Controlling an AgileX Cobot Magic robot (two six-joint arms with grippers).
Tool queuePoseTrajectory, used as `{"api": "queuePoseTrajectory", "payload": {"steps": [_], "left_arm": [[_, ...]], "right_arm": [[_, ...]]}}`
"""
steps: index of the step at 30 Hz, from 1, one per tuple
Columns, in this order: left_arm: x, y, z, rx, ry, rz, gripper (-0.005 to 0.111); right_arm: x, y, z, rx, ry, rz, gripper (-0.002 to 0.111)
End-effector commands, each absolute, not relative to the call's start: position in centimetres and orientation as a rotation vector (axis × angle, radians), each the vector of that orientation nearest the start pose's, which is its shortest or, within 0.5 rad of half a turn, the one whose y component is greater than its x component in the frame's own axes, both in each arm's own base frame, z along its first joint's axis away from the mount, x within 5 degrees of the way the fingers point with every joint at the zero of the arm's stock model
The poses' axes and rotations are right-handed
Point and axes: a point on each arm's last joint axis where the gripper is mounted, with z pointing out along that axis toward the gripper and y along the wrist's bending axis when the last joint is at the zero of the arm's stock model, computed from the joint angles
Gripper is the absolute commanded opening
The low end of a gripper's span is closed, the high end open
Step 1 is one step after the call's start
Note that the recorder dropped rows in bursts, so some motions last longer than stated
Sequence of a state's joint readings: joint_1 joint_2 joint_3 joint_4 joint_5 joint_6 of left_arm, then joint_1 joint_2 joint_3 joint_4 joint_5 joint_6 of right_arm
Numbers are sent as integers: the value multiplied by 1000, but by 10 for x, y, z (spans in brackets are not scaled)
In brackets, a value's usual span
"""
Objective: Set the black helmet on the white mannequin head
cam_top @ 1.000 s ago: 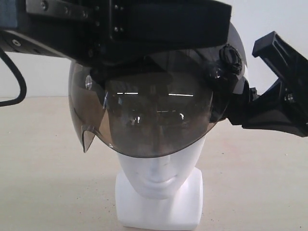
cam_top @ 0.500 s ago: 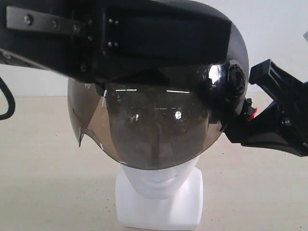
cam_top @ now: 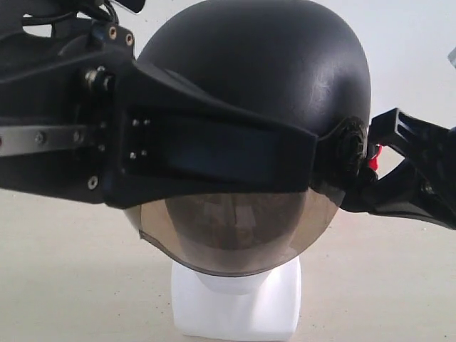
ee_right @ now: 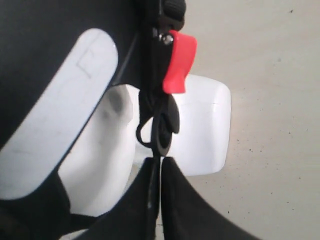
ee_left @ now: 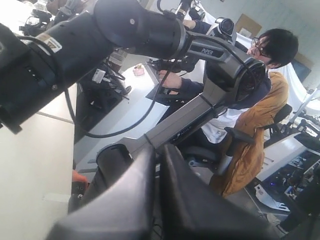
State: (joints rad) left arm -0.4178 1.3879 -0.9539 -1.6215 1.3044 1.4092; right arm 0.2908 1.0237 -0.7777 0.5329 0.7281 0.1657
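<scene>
Arm [cam_top: 64, 135] across black helmet [cam_top: 263, 71], perhaps touching.

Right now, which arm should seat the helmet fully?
Probably right: right gripper pinches the black helmet strap by the red buckle, beside the white mannequin head; left gripper lies across the front.

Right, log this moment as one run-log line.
helmet: over head | left end effector: shut | right end effector: shut on helmet

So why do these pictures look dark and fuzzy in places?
Exterior view: the left arm looms dark before the black helmet; smoky visor veils the white mannequin head. Left wrist view: left tool blurred. Right wrist view: right tool soft, red buckle sharper.
</scene>
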Motion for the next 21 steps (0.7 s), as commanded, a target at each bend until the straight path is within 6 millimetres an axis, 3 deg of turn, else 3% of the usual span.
{"api": "queuePoseTrajectory", "payload": {"steps": [1, 10, 14, 21], "left_arm": [[211, -189, 304, 1032, 1812, -1508, 4], [211, -196, 307, 976, 1786, -1505, 4], [213, -197, 308, 947, 1788, -1499, 4], [216, -197, 312, 899, 1750, -1505, 4]], "right_arm": [[179, 80, 293, 134, 2523, 684, 0], [187, 80, 296, 149, 2454, 675, 0], [202, 82, 291, 148, 2476, 641, 0], [216, 81, 314, 123, 2388, 579, 0]]}}
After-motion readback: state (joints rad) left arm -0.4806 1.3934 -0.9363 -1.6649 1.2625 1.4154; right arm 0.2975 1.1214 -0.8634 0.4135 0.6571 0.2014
